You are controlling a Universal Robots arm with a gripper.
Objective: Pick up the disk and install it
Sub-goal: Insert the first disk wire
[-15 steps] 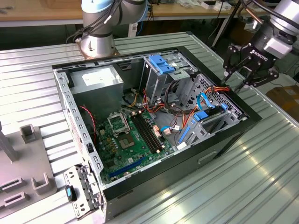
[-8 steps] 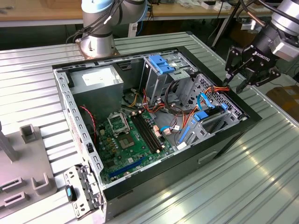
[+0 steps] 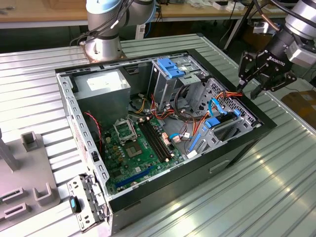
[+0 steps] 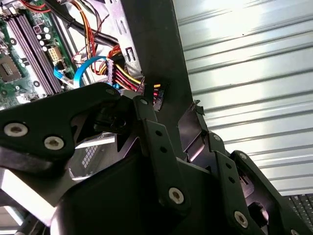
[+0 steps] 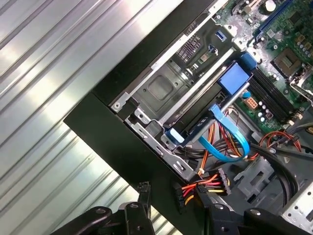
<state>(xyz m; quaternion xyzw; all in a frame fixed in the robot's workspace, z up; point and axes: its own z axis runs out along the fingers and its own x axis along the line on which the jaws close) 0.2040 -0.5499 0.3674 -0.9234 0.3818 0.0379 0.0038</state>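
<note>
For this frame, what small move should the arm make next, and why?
Probably ease the gripper down and toward the exterior view's left, over the disk. Its fingers are open and empty above the edge of the case, and the blue-railed disk lies inside, lower down, untouched.

Open computer case (image 3: 148, 197) — green motherboard (image 3: 140, 148)
</note>
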